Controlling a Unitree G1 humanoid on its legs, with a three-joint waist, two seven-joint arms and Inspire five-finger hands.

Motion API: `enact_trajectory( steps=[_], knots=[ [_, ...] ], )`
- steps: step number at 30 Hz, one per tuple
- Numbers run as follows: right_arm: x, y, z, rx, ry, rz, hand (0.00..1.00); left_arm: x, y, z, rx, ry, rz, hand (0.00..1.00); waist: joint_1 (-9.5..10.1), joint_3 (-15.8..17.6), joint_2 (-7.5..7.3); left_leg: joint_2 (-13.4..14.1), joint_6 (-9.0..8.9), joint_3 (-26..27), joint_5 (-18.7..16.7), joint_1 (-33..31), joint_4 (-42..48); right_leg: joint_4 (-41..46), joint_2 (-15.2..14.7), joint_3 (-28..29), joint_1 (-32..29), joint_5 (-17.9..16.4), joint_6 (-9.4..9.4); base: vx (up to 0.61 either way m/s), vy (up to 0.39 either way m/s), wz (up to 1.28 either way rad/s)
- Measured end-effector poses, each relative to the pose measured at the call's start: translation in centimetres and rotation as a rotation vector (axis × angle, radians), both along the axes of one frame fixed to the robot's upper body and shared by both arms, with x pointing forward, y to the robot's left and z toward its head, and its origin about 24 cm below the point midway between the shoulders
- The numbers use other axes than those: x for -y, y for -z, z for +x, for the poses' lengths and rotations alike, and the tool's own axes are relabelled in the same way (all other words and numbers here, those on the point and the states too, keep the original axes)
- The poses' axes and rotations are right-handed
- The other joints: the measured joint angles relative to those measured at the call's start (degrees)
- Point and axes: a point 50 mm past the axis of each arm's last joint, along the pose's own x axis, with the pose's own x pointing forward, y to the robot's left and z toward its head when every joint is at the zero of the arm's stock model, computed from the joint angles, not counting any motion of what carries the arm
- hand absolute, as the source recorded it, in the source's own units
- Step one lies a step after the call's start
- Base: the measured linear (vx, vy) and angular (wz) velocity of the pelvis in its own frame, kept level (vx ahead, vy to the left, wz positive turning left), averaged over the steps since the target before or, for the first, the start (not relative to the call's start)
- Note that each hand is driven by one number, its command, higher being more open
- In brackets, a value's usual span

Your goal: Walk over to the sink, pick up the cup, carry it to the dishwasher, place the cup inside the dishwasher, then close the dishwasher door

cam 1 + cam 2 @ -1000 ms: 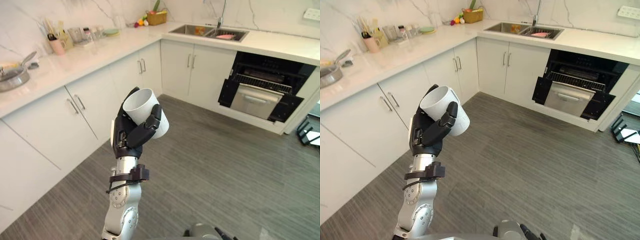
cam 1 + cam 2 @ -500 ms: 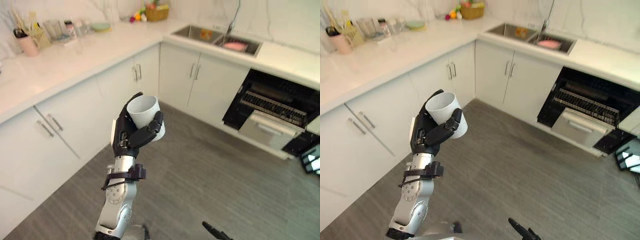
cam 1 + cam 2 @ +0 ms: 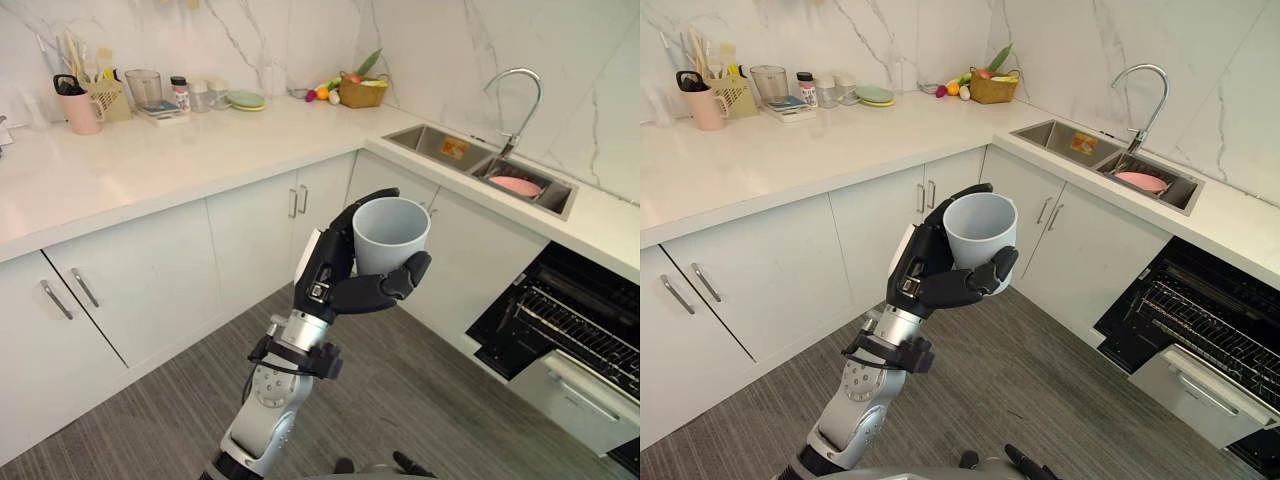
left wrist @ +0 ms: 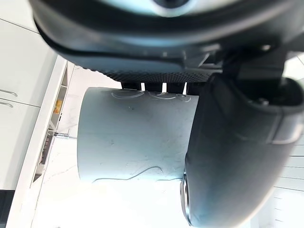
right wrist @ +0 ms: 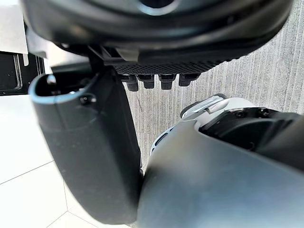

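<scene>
Cup [image 3: 390,232]: pale grey and empty, held in the air in front of the robot, well above the floor [image 3: 420,400]. It now stands upright with its mouth up, where a second ago it leaned.
Left hand [image 3: 335,275]: fingers [image 3: 352,208] clamped round the cup's back wall, thumb across the front below the rim.
Right hand [image 5: 83,137]: low at the robot's side; open.
View: has swung since a second ago, so the camera moved, not the kitchen. Judged stage: pick-up done, carry under way, placing and door-closing still to come.
Floor: bare grey boards, open room from the hand to the dishwasher [image 3: 565,335].
Cupboards [image 3: 140,290]: white fronts along the left, handles standing out.
Dishwasher: lower right, door down, rack showing. The lowered door and the bench [image 3: 150,160] edge above it are the edges to clear.
Sink [image 3: 480,160]: set in the bench beyond, tap behind it.
</scene>
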Motion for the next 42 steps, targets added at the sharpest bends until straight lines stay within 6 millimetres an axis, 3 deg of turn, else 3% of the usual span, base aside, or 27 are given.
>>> enact_trajectory(
  steps=[4, 10, 12, 15, 17, 18, 19, 20, 21, 23, 25, 26, 27, 28, 29, 30, 32, 35, 37, 39, 40, 42],
  knots=[
    [0.0, 0.0, -0.3, -0.007, 0.001, 0.0, 1.0, -0.1, 0.0, 0.0, 0.002, -0.005, -0.003, 0.0, -0.24, -0.1, -0.06, 0.0, 0.01, 0.7, 0.0, 0.0, -0.3, 0.0, 0.3, 0.6, -0.5, 0.0, 0.0, 0.0, 0.0, -0.08],
    [-0.3, -0.1, -0.5, 0.035, 0.002, -0.023, 1.0, -1.1, -0.1, 0.5, -0.017, -0.037, -0.053, 0.0, -2.74, -0.4, -0.03, -0.5, -0.1, 3.8, 0.4, 0.1, -3.3, 4.0, 0.7, 2.4, -5.1, -2.4, -0.22, -0.03, -0.008, -0.23],
    [-0.3, -0.3, 0.0, 0.074, -0.014, -0.047, 1.0, -1.8, 0.0, 0.9, -0.03, -0.066, -0.071, 0.0, -4.25, -0.3, 0.27, -0.9, -0.37, 4.4, 0.4, 1.0, -4.9, 9.9, 0.1, 2.6, -8.0, -6.1, -0.32, 0.09, -0.053, -0.12],
    [0.1, -0.6, -0.2, 0.115, -0.018, -0.086, 1.0, -2.7, 0.4, 1.4, -0.064, -0.101, -0.103, 0.0, -5.38, -0.9, 1.5, 0.0, -2.61, 5.3, -0.4, 4.6, -5.7, 18.9, 0.4, 1.3, -9.7, -14.8, -0.41, 0.23, -0.097, 0.02],
    [0.0, -0.6, -0.5, 0.107, -0.012, -0.094, 1.0, -3.1, 1.0, 1.5, -0.1, -0.135, -0.119, 0.0, -5.78, -0.6, 1.45, 2.6, -3.99, 4.6, 0.6, -3.7, 14.5, 20.2, -0.1, 0.5, -7.7, -18.3, -1.44, 0.34, -0.155, 0.27],
    [0.6, -0.7, -0.5, 0.108, -0.012, -0.114, 1.0, -3.3, 1.1, 1.5, -0.114, -0.161, -0.138, 0.0, -5.36, 0.3, 2.76, 5.1, -1.51, 2.4, 8.3, -11.4, 31.6, 19.5, 0.7, 0.6, -5.3, -20.0, -2.07, 0.34, -0.159, -0.11],
    [1.5, -0.8, -0.6, 0.103, -0.023, -0.137, 1.0, -3.7, 1.5, 1.4, -0.136, -0.193, -0.161, 0.0, -4.35, 1.0, 4.26, 6.9, -1.05, 0.2, 13.2, -17.7, 43.7, 17.7, 1.8, 1.6, -2.4, -20.8, -3.29, 0.35, -0.106, -0.24],
    [1.8, -0.8, -0.6, 0.098, -0.027, -0.146, 1.0, -3.9, 1.7, 1.3, -0.145, -0.206, -0.162, 0.0, -3.93, 1.3, 4.93, 7.1, -0.15, 0.1, 12.2, -20.2, 47.4, 17.1, 2.0, 2.0, -1.1, -21.2, -3.6, 0.47, -0.026, -0.45],
    [2.4, -0.7, -0.7, 0.07, -0.033, -0.158, 1.0, -4.4, 2.4, 1.2, -0.168, -0.227, -0.147, 0.0, -3.72, 1.6, 5.15, 6.8, 2.48, 0.9, 9.7, -23.8, 49.2, 15.3, 1.9, 3.2, 1.8, -21.8, -3.52, 0.51, -0.006, -0.49],
    [2.7, -0.5, -0.7, 0.036, -0.045, -0.161, 1.0, -5.2, 3.6, 0.9, -0.207, -0.252, -0.109, 0.0, -3.34, 1.8, 4.77, 6.2, 3.82, 3.0, 6.4, -26.6, 42.3, 11.2, 1.6, 5.3, 7.0, -21.1, -2.24, 0.5, 0.004, -0.58],
    [3.1, -0.6, 0.0, 0.038, -0.008, -0.176, 1.0, -5.9, 4.2, 0.6, -0.229, -0.272, -0.084, 0.0, -3.3, 2.2, 3.95, 2.8, 3.49, 2.5, 5.5, -27.0, 25.7, 8.2, 0.3, 7.6, 10.8, -21.0, -2.0, 0.45, 0.069, -0.51],
    [3.6, -0.7, 0.2, 0.034, 0.015, -0.194, 1.0, -6.2, 4.4, 0.5, -0.232, -0.281, -0.074, 0.0, -3.36, 2.4, 3.58, -0.3, 2.91, -0.9, 6.3, -27.1, 15.4, 7.3, -0.8, 8.7, 12.0, -21.0, -1.97, 0.49, 0.163, -0.69],
    [4.5, -0.8, 0.8, 0.027, 0.042, -0.228, 1.0, -6.6, 4.7, 0.2, -0.24, -0.298, -0.076, 0.0, -2.7, 2.5, 3.42, -5.0, 1.7, -9.4, 12.5, -27.3, 2.6, 5.8, -2.2, 11.6, 13.4, -21.0, -1.27, 0.48, 0.196, -0.86],
    [4.8, -0.9, 1.0, 0.02, 0.048, -0.241, 1.0, -6.9, 4.8, 0.1, -0.245, -0.31, -0.072, 0.0, -2.17, 2.5, 3.39, -6.1, 1.28, -11.9, 15.8, -27.0, -0.1, 5.2, -2.5, 13.4, 13.8, -21.1, -0.87, 0.48, 0.261, -1.45],
    [4.9, -0.9, 1.7, 0.008, 0.062, -0.263, 1.0, -7.9, 5.2, -0.3, -0.254, -0.345, -0.062, 0.0, -0.66, 2.7, 2.65, -8.4, -0.64, -14.5, 23.6, -24.9, -2.1, 3.8, -4.0, 17.7, 15.1, -21.9, 0.71, 0.47, 0.297, -1.1],
    [4.6, -0.8, 2.0, 0.002, 0.077, -0.265, 1.0, -8.3, 5.3, -0.4, -0.252, -0.352, -0.049, 0.0, -1.0, 2.7, 2.16, -9.0, 0.54, -13.9, 22.9, -24.3, -1.0, 3.3, -4.9, 18.5, 15.9, -22.0, 1.3, 0.51, 0.325, -0.99],
    [4.1, -0.6, 1.9, -0.043, 0.101, -0.261, 1.0, -9.2, 5.4, -0.5, -0.253, -0.375, -0.029, 0.0, -1.19, 3.1, 1.08, -9.1, 2.28, -11.8, 17.5, -24.4, 5.0, 1.9, -5.8, 20.4, 17.6, -20.2, 3.33, 0.35, 0.226, -0.47],
    [4.5, -0.5, 0.9, -0.109, 0.185, -0.287, 1.0, -9.5, 5.3, -0.5, -0.239, -0.342, 0.009, 0.0, -1.43, 2.7, 1.09, -9.1, 3.86, -8.5, 12.8, -20.9, 7.3, 6.5, -6.8, 19.3, 17.8, -18.4, 3.64, 0.27, 0.187, -0.66],
    [5.1, -1.0, 2.0, -0.073, 0.237, -0.345, 1.0, -9.6, 4.7, -0.2, -0.202, -0.322, 0.023, 0.0, -0.97, 2.9, 1.23, -9.3, 4.43, -1.6, 11.4, -14.2, 2.2, 20.5, -11.6, 8.1, 10.7, -16.0, 1.77, 0.2, 0.189, -1.41],
    [6.1, -1.8, 2.8, -0.033, 0.279, -0.447, 1.0, -9.5, 4.4, -0.2, -0.177, -0.318, 0.061, 0.0, -1.65, 2.1, 2.73, -9.0, 5.42, 3.3, 11.0, -9.2, -2.2, 26.4, -14.1, 3.1, 8.1, -12.8, 0.73, 0.17, 0.245, -1.47],
    [6.7, -2.7, 4.1, 0.024, 0.302, -0.526, 1.0, -9.5, 3.8, -0.2, -0.147, -0.303, 0.067, 0.0, -3.21, 1.6, 3.22, -8.6, 5.9, 5.5, 10.7, -7.9, -3.9, 31.7, -12.4, 3.1, 5.1, -14.5, 2.42, 0.13, 0.182, -1.1],
    [8.1, -4.8, 6.2, 0.123, 0.368, -0.656, 1.0, -9.0, 2.7, 0.0, -0.093, -0.267, 0.069, 0.0, -5.06, 1.5, 3.41, -8.6, 6.09, 7.4, 10.6, -7.0, -5.9, 33.4, -8.4, 1.4, 2.0, -17.9, 4.21, 0.11, 0.058, -0.66]
  ],
)
